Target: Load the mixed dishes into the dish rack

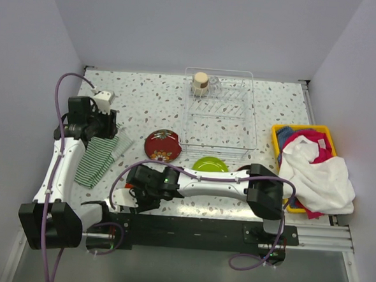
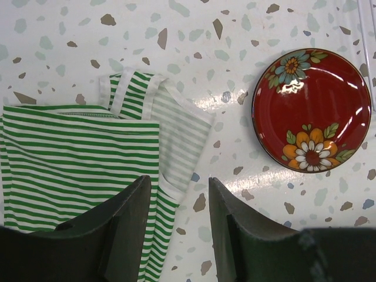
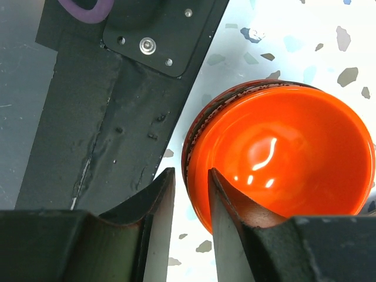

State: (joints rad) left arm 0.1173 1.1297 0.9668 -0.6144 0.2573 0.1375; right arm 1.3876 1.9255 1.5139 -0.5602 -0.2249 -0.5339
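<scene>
1. Nearest you, the right gripper (image 3: pixel 191 173) sits low against the black mounting rail (image 3: pixel 111 111), which crowds it on one side. The orange bowl (image 3: pixel 282 153) rests on the table here. Its rim runs between the two fingers, one inside the bowl and one outside. You cannot tell whether they pinch the rim or only straddle it.
2. A dark ribbed edge shows beneath the bowl's rim, and what it belongs to is unclear. From above, the right arm's wrist hides the bowl almost wholly.
3. A little farther, the lime green plate (image 1: pixel 210 164) lies just before the rack's near edge, partly cut off by the right forearm. The dark red plate (image 1: pixel 162 145), painted with flowers, lies flat to its left, in full view.
4. The left gripper (image 2: pixel 176 185) hangs released, with nothing between its fingers, over the edge of the green-white striped cloth (image 2: pixel 76 158). It is apart from the red plate.
5. At the right edge, the yellow bin (image 1: pixel 276 132) holds coloured cloths, and a white cloth (image 1: pixel 316 177) spills over its near rim.
6. Farthest, the dish rack (image 1: pixel 217 139) holds a beige cup (image 1: pixel 200 83), upside down in its far-left corner.
</scene>
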